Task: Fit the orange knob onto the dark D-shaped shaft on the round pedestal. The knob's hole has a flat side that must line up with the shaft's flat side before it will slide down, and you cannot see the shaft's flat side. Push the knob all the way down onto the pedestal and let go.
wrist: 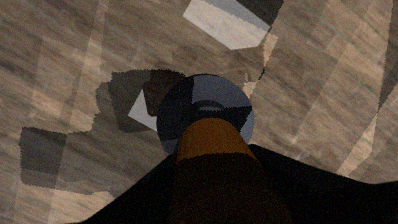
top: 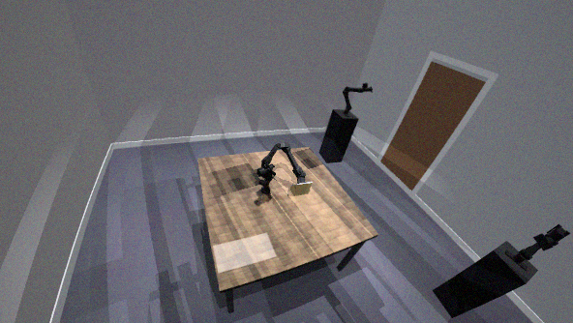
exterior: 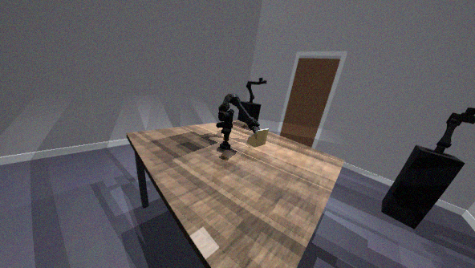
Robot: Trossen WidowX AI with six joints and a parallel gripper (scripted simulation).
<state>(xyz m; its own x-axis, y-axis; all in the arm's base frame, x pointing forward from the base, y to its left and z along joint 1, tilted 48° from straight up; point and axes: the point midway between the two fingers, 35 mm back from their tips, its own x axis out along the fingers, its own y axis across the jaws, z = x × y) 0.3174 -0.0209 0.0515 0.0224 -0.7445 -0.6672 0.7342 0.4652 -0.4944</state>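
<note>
The orange knob [wrist: 212, 135] is held between the dark fingers of my gripper [wrist: 212, 156], which is shut on it. The knob's near part is in shade. In the wrist view the knob overlaps the near part of the round blue-grey pedestal [wrist: 215, 89]. A small dark curved edge shows near the pedestal's middle, just beyond the knob. I cannot tell whether it is the shaft, or how high the knob stands over the pedestal. In the top and exterior views the fingertips, knob and pedestal are too small and dark to make out.
The arm stands on the wooden table [top: 334, 218] [exterior: 281, 201]. A pale flat sheet [top: 244, 252] [exterior: 205, 242] lies near one table edge. In the wrist view a white shape [wrist: 225, 25] lies beyond the pedestal, and a dark brown piece [wrist: 161, 92] is left of it. Shadows cross the table.
</note>
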